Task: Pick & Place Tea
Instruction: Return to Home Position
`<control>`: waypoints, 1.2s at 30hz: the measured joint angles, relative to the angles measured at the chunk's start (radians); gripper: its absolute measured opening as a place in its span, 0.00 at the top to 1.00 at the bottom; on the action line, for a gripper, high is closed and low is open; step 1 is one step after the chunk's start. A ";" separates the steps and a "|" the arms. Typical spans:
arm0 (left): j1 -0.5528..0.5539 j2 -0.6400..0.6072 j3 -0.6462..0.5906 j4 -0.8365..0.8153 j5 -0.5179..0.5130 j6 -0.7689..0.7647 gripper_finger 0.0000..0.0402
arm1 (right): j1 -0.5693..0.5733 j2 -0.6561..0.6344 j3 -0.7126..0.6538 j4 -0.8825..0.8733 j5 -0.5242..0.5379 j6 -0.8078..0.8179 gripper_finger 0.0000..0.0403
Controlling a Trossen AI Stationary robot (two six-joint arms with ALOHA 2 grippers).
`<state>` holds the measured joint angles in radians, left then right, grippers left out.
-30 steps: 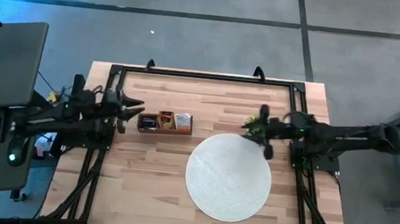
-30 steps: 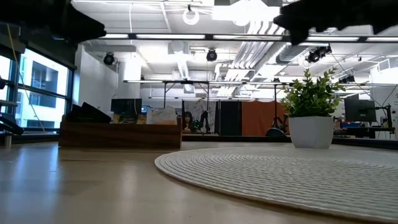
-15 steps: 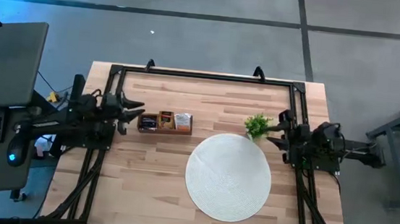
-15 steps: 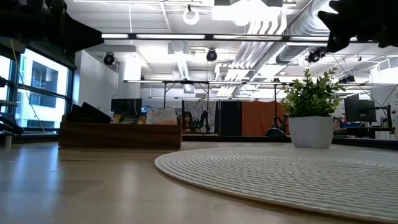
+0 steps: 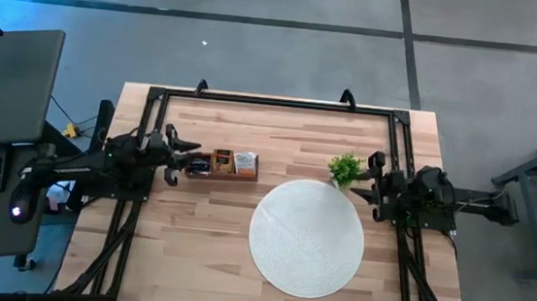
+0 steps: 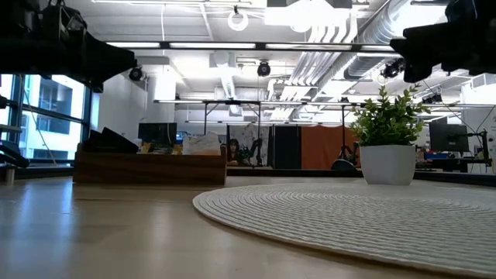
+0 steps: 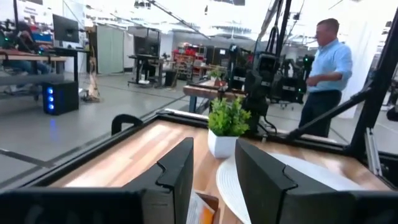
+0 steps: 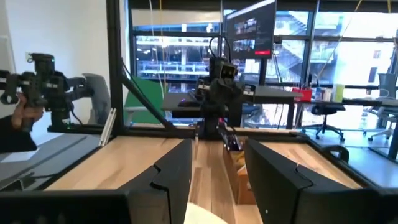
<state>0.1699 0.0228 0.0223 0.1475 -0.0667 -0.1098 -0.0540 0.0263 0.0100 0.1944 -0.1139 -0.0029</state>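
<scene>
Working from the wooden tray (image 5: 221, 177) as my marker: the left gripper (image 5: 188, 157) hangs just off its left end, fingers parted a little with nothing between them. The tea (image 5: 245, 163) sits inside the tray's three sections, dark at the left, yellow in the middle, white-and-orange at the right; I cannot count the packets, and I see none outside it. I judge them light, thin and slippery, best pinched across the flat faces at an upstanding edge. One potted plant (image 5: 345, 166) stands well right of the tray, one round woven mat (image 5: 306, 237) beside it. The right gripper (image 5: 371, 178), past the plant, is likewise slightly parted and empty.
</scene>
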 joint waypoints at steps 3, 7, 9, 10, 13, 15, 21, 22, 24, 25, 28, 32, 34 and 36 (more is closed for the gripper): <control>0.000 0.000 -0.005 -0.021 -0.002 0.008 0.71 | 0.000 -0.001 0.000 0.005 0.000 -0.007 0.64; 0.000 0.000 -0.006 -0.113 0.009 0.008 0.71 | 0.000 -0.001 0.000 0.008 -0.001 -0.034 0.64; 0.000 0.007 -0.004 -0.136 0.049 0.008 0.71 | 0.000 -0.001 0.000 0.002 -0.001 -0.037 0.64; 0.000 0.014 -0.003 -0.146 0.072 0.006 0.71 | 0.000 -0.001 0.000 0.002 0.000 -0.038 0.64; 0.000 0.026 -0.004 -0.147 0.089 -0.003 0.71 | 0.000 -0.001 0.000 -0.002 -0.001 -0.039 0.64; 0.000 0.026 -0.005 -0.147 0.084 -0.003 0.71 | 0.000 -0.001 0.000 -0.008 -0.001 -0.039 0.64; 0.000 0.026 -0.006 -0.147 0.078 -0.003 0.71 | 0.000 -0.001 0.000 -0.013 -0.001 -0.039 0.64; 0.000 0.026 -0.006 -0.147 0.078 -0.003 0.71 | 0.000 -0.001 0.000 -0.013 -0.001 -0.039 0.64; 0.000 0.026 -0.006 -0.147 0.077 -0.003 0.71 | 0.000 -0.001 0.000 -0.014 -0.001 -0.039 0.64; 0.000 0.026 -0.006 -0.147 0.077 -0.003 0.71 | 0.000 -0.001 0.000 -0.014 -0.001 -0.039 0.64; 0.000 0.026 -0.006 -0.147 0.076 -0.003 0.71 | 0.000 -0.001 0.000 -0.014 -0.001 -0.039 0.64; 0.000 0.026 -0.007 -0.147 0.076 -0.003 0.71 | 0.000 -0.001 0.000 -0.014 -0.001 -0.039 0.64; 0.000 0.026 -0.007 -0.147 0.076 -0.003 0.71 | 0.000 -0.001 0.000 -0.014 -0.001 -0.040 0.64; 0.000 0.026 -0.007 -0.147 0.076 -0.003 0.71 | 0.000 -0.001 0.000 -0.014 -0.001 -0.040 0.64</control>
<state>0.1696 0.0490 0.0154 0.0006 0.0090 -0.1131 -0.0544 0.0257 0.0101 0.1806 -0.1154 -0.0431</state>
